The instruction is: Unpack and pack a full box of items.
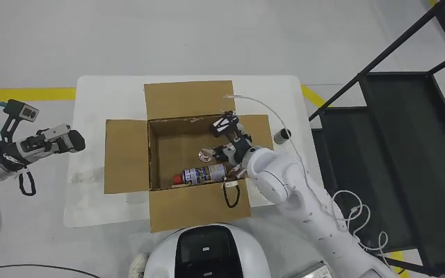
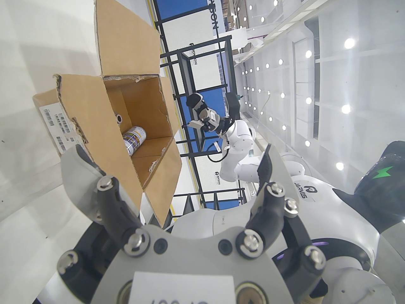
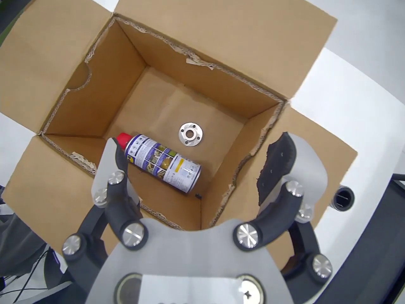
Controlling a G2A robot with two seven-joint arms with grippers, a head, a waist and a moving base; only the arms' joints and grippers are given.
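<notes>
An open cardboard box (image 1: pixel 182 104) stands on the white table (image 1: pixel 90 111), all flaps folded out. On its floor lie a spray can (image 3: pixel 163 162) with a red cap, on its side, and a round metal flange (image 3: pixel 190 134). My right gripper (image 3: pixel 196 142) hovers open above the box's right half, empty; in the top view the right gripper (image 1: pixel 228 128) hangs over the box's opening, right of the middle. My left gripper (image 2: pixel 172 153) is open and empty, held off the table's left edge, facing the box (image 2: pixel 126 48) with the can (image 2: pixel 134 137) visible inside.
A small dark cylinder (image 1: pixel 281 136) lies on the table just right of the box, also seen in the right wrist view (image 3: pixel 343 196). A thin white cable (image 1: pixel 278 118) arcs over that side. A black metal frame (image 1: pixel 389 104) stands right of the table.
</notes>
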